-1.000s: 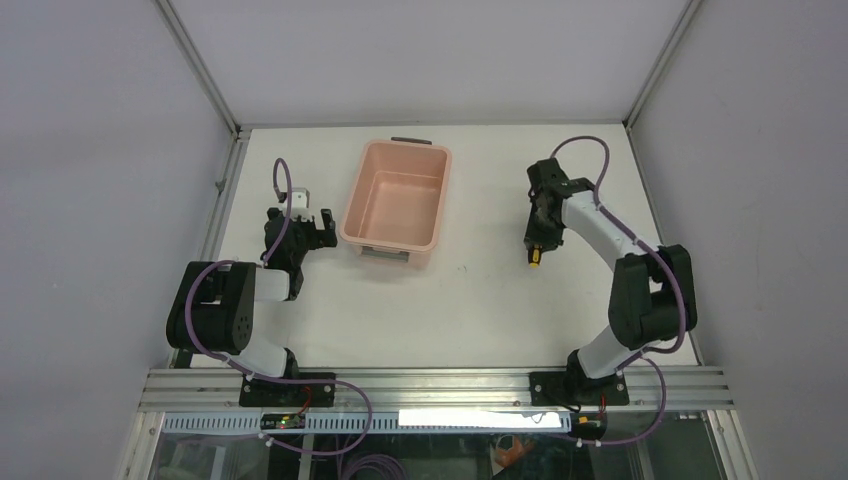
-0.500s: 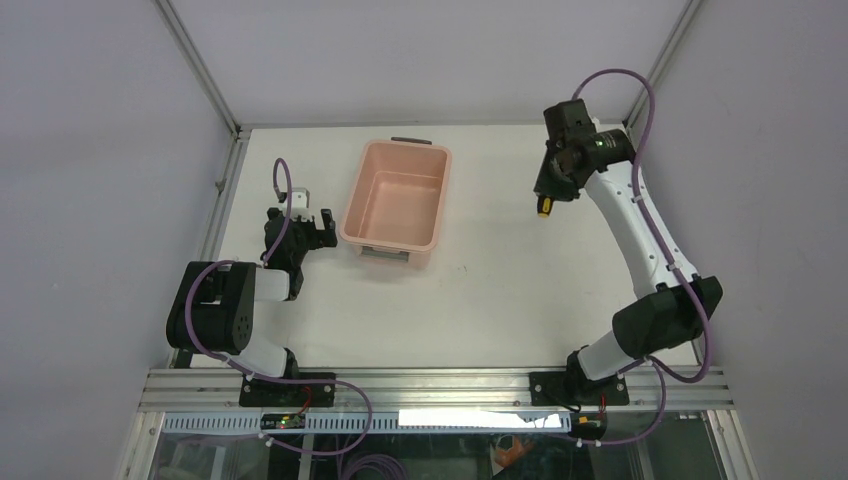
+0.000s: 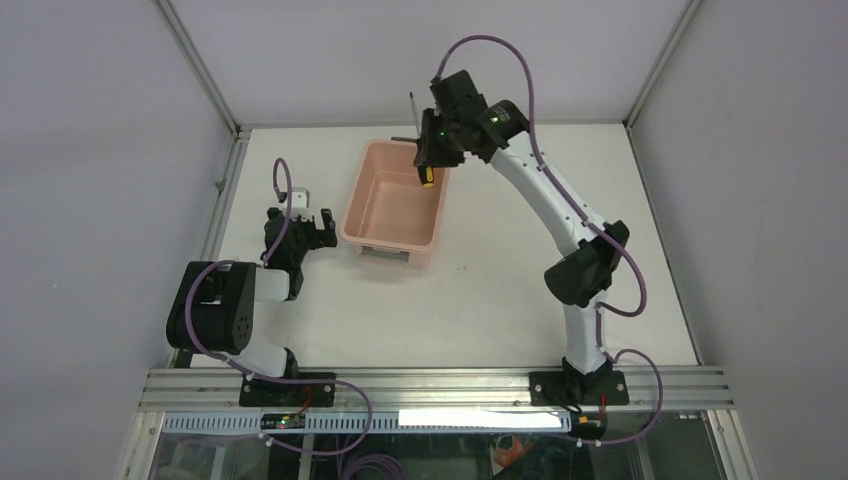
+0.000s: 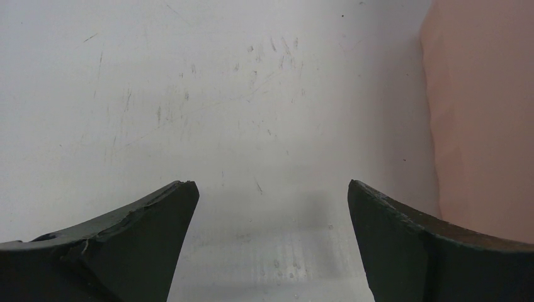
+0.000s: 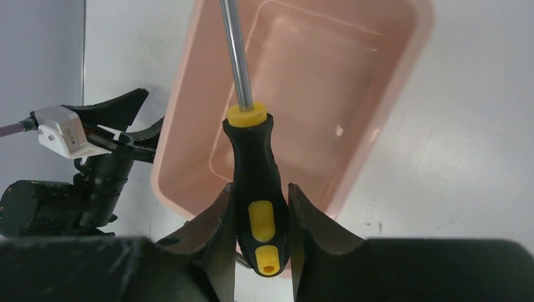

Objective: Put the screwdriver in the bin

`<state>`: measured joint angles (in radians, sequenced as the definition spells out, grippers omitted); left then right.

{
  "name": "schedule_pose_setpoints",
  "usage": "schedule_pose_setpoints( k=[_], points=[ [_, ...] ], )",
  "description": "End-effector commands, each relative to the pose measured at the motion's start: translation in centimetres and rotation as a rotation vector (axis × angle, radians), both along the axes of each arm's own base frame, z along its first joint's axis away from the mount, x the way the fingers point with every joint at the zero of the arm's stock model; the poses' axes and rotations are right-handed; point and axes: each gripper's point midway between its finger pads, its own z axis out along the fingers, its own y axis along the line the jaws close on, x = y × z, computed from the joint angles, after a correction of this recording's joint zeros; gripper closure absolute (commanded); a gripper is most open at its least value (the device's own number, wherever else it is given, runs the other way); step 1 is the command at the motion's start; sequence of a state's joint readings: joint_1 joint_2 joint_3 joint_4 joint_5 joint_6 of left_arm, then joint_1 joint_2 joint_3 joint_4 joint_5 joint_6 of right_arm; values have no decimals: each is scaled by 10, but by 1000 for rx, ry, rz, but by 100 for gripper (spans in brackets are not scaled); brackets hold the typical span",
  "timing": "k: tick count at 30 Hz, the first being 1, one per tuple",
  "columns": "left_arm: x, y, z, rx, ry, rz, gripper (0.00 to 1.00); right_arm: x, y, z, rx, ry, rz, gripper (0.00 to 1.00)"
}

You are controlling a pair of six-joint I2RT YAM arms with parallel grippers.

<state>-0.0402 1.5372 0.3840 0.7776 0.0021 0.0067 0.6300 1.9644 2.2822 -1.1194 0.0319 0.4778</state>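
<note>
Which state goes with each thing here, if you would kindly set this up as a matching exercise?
Things:
1 screwdriver
2 bin
3 left gripper
4 right gripper

States:
A open, holding nothing
B shut on a yellow-and-black handle
C empty, resting on the table
D held in the air by its handle

Pairs: 1-D; 2-C; 3-A; 4-B

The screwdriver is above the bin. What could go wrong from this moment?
1. The right gripper holds the screwdriver near the far right corner of the bin; released here, it might hit the rim and fall outside.
2. Only the handle's end is gripped, so the long shaft may swing on release.
</note>
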Motion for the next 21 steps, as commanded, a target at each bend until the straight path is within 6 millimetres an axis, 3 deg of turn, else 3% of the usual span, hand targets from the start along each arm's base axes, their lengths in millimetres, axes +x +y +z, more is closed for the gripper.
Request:
schedule_pose_setpoints(
  k=[1,4,7,11,17,21],
  points=[
    [4,-6,17,-19,-55,-11,1,14,56,16,141,-77,71,99],
    [4,-5,17,-19,-56,-10,1,16,78,-21,94,-59,85,99],
    [4,-5,17,-19,-56,-9,1,20,86,-66,18,-22,74,99],
    [4,-5,17,-19,-56,-10,1,10,94,-119,-43,69,102,98],
    [4,-5,17,-19,-55,-9,1,-5,85,-192,-137,167,84,95],
    [4,-5,17,-19,-55,-9,1,-11,78,-229,-188,222,75,89]
  ],
)
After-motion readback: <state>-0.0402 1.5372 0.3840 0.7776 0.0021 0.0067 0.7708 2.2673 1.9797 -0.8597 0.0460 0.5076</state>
